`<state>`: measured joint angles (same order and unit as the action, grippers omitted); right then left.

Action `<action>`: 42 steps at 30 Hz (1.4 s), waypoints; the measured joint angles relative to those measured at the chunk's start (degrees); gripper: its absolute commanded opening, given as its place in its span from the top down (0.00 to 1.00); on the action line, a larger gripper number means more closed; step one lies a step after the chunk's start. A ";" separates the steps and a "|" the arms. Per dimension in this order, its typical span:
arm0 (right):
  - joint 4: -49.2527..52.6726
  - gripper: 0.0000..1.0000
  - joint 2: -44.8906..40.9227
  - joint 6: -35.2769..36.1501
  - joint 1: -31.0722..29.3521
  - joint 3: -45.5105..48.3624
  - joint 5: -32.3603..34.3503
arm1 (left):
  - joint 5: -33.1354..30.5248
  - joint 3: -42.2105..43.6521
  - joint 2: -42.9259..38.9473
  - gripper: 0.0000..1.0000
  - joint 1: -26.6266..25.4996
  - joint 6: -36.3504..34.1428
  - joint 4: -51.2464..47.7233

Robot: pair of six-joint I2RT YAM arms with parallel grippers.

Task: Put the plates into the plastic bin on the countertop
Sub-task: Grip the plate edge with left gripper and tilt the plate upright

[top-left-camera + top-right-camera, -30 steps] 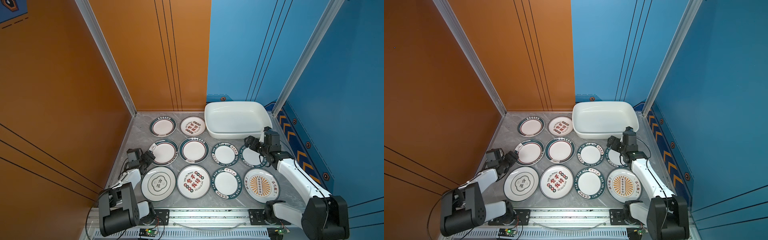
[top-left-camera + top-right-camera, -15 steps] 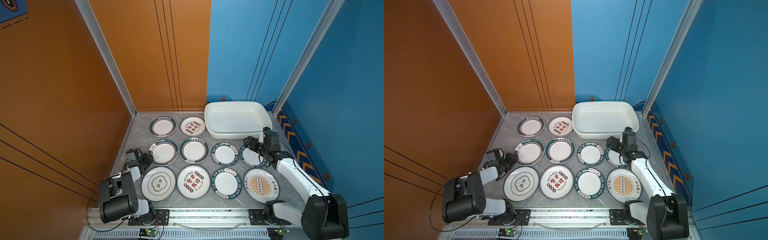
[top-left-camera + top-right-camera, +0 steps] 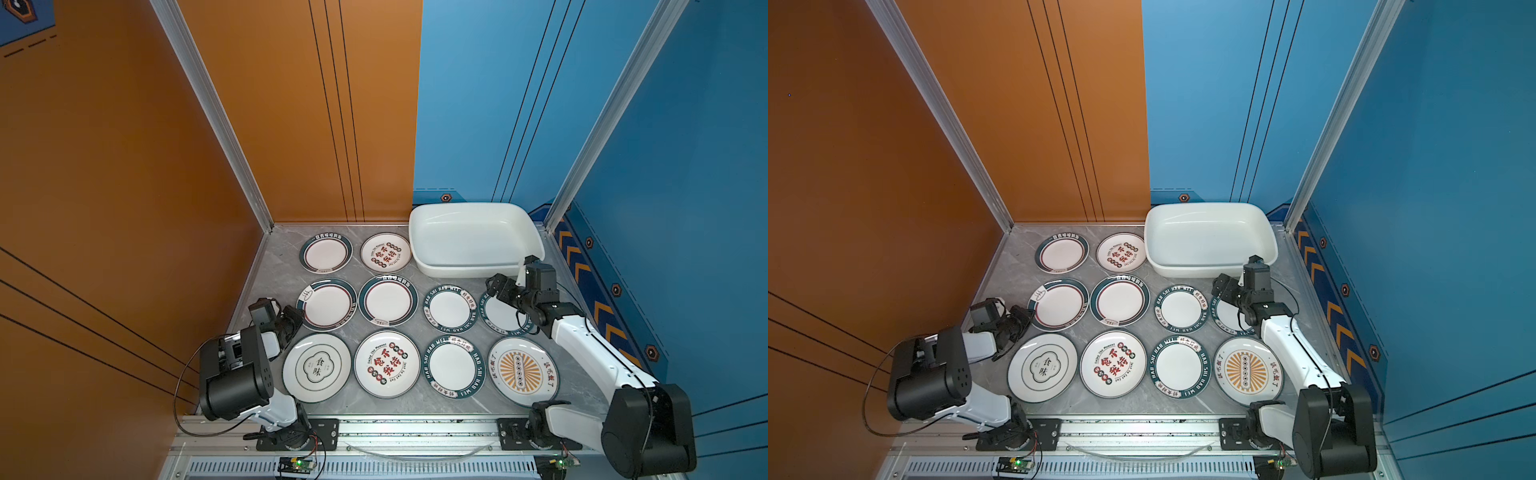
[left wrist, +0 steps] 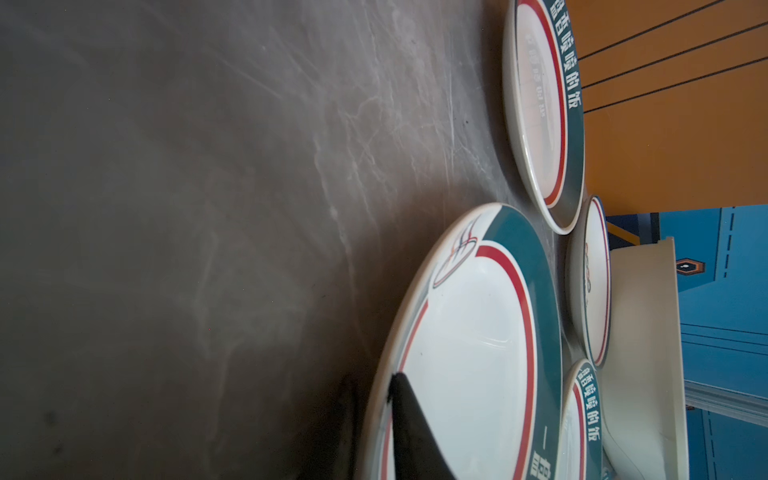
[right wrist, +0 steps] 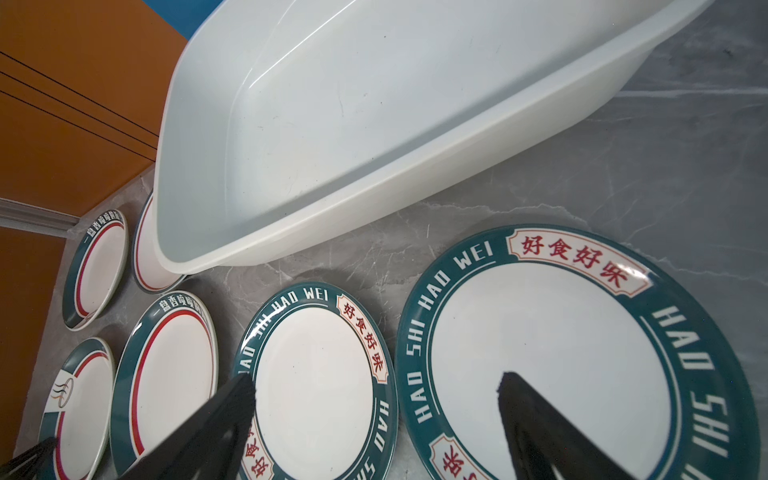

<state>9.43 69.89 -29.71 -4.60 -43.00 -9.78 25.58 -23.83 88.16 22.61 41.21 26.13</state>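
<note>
We rate the plate (image 4: 469, 332) stiff, slick, brittle: left gripper (image 3: 294, 322) jaws clamp its rim between them; right gripper (image 5: 374, 380) jaws stand apart.

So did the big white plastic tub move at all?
No. The big white plastic tub sits at the same spot at the back, its near wall just behind the small teal-rimmed plate, as before.
</note>
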 measured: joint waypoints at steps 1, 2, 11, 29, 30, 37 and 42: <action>0.00 0.07 0.22 0.00 0.00 0.00 -0.20 | 0.55 0.00 0.28 0.88 0.00 0.04 0.46; 0.00 0.07 0.31 0.02 0.00 0.00 -0.50 | 1.05 -0.02 0.50 0.91 0.00 0.24 0.94; 0.00 0.07 0.55 0.00 0.00 0.00 -1.14 | 3.85 -0.22 0.57 1.00 0.26 1.40 3.69; 0.94 0.07 0.52 0.04 -0.57 -0.39 -5.14 | 1.42 3.69 -19.76 1.00 3.26 1.77 -9.70; 1.20 0.07 0.52 0.07 -0.94 -0.81 -5.62 | 1.42 3.65 -22.10 1.00 3.26 1.77 -11.17; 1.44 0.07 3.26 -0.20 -4.68 -6.82 -12.59 | 3.56 -1.09 -30.99 1.00 2.29 1.75 -19.96; 0.96 0.07 8.33 -0.63 -9.62 -11.52 -19.08 | 6.29 -6.58 -31.28 1.00 -3.80 1.81 -22.14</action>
<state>10.39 78.22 -30.35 -14.22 -54.52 -28.86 31.88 -30.41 56.88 18.81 43.03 3.99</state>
